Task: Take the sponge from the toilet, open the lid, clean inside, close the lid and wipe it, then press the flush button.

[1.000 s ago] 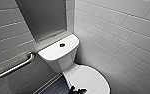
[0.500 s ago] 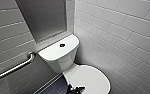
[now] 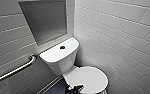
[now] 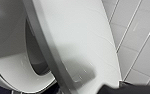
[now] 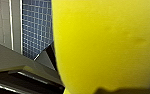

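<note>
The right gripper [image 5: 116,90] holds the sponge [image 5: 103,42] close against its wrist camera, above the blue tiled floor [image 5: 37,27]; which way the sponge's long axis runs cannot be told. The left gripper [image 3: 74,88] sits at the front left edge of the lid [image 3: 92,78], and it is wide open. In the left wrist view the lid stands a little off the seat, with the bowl [image 4: 21,70] showing in the gap. The lid's long axis runs from the tank [image 3: 58,60] out to the toilet's front. The flush button [image 3: 62,47] sits mid-top of the tank. A grab bar [image 3: 16,70] crosses the wall beside it.
</note>
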Tool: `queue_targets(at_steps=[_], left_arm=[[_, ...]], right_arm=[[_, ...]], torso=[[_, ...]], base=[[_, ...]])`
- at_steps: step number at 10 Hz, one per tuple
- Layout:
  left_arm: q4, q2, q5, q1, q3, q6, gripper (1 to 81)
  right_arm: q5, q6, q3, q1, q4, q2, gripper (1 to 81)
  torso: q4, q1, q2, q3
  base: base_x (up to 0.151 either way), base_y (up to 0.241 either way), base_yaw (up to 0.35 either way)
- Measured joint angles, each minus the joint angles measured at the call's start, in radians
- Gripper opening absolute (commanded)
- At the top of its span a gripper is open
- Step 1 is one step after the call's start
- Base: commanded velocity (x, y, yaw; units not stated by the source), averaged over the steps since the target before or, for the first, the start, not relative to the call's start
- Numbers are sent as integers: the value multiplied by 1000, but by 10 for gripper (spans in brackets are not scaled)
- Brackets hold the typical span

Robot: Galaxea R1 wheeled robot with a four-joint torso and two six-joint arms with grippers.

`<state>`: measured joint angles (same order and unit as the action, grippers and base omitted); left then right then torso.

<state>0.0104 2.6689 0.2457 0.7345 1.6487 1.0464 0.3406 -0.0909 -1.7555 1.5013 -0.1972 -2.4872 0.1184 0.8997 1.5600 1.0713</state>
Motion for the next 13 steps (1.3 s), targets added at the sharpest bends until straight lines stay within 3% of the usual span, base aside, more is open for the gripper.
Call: queue_targets(at_steps=[1, 3, 5, 8, 13], left_arm=[[0, -20, 25, -1, -26, 13, 811], [-3, -70, 49, -15, -81, 151, 811], [-3, -132, 100, -20, -158, 215, 811], [-3, -177, 155, -20, -221, 282, 811], [-3, -156, 166, -20, -158, 342, 811]], right_arm=[[0, 0, 0, 0, 0, 0, 10], [0, 0, 0, 1, 0, 0, 10], [0, 0, 0, 1, 0, -1, 10], [1, 0, 0, 6, 0, -5, 10], [2, 0, 4, 14, 0, -6, 10]], torso=[[0, 0, 0, 0], [0, 0, 0, 0], [0, 0, 0, 0], [0, 0, 0, 0], [0, 0, 0, 0]], base=[[0, 0, 0], [0, 0, 0], [0, 0, 0], [0, 0, 0], [0, 0, 0]])
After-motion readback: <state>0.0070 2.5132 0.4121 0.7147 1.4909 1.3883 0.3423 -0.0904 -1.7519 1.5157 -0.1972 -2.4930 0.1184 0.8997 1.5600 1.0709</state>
